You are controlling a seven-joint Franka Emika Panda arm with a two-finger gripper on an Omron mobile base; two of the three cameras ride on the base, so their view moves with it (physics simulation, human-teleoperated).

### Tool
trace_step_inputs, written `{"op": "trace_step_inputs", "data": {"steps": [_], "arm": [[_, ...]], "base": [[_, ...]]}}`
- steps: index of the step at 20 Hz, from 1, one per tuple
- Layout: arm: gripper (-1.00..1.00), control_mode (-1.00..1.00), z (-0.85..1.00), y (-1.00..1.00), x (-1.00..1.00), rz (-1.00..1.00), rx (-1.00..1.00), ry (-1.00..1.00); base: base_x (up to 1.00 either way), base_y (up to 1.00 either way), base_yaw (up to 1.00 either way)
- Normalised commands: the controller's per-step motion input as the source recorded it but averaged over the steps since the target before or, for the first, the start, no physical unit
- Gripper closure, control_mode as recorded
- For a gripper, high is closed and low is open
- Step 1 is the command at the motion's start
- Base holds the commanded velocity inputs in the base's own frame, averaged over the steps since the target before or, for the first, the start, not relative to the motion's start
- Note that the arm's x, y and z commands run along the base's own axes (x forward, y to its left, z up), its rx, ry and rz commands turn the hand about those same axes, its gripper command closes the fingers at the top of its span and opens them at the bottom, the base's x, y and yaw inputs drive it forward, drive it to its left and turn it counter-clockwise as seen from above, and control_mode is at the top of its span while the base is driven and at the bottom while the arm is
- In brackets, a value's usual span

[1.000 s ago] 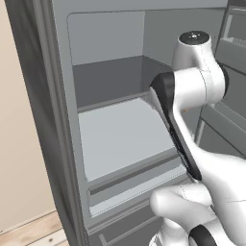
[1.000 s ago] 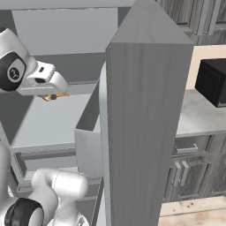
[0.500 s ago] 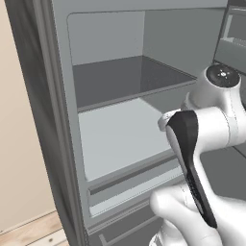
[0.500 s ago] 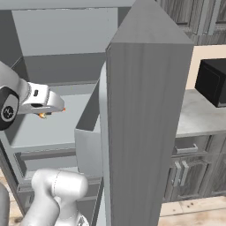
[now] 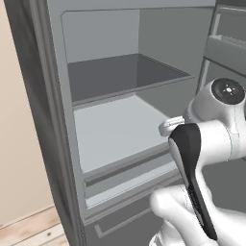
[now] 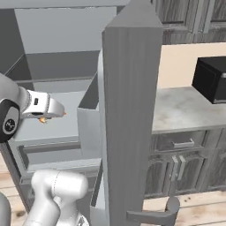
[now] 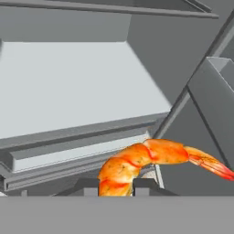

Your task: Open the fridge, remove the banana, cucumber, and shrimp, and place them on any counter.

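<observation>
One thing that worries me: the shrimp (image 7: 137,167) is only pinched at its thick end, with the tail sticking way out sideways, so a fast swing toward the counter (image 6: 185,108) could flick it loose (or clip the open fridge (image 6: 128,110) door). Gripper (image 7: 116,185) is nearly closed, clamped on the shrimp just outside the shelves.

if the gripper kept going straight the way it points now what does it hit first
Likely the fridge again: the gripper, shut on the shrimp, points at the pale shelf's front edge and the drawer below. Depth is hard to judge.
</observation>
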Motion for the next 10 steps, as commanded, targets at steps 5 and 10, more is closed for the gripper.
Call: {"op": "trace_step_inputs", "data": {"steps": [5, 10], "arm": [[1.00, 1.00, 0.00, 0.00, 0.00, 0.00, 0.00, 0.00], [1.00, 1.00, 0.00, 0.00, 0.00, 0.00, 0.00, 0.00]], "base": [[-0.95, 0.19, -0.07], [-0.78, 0.90, -0.16]]}}
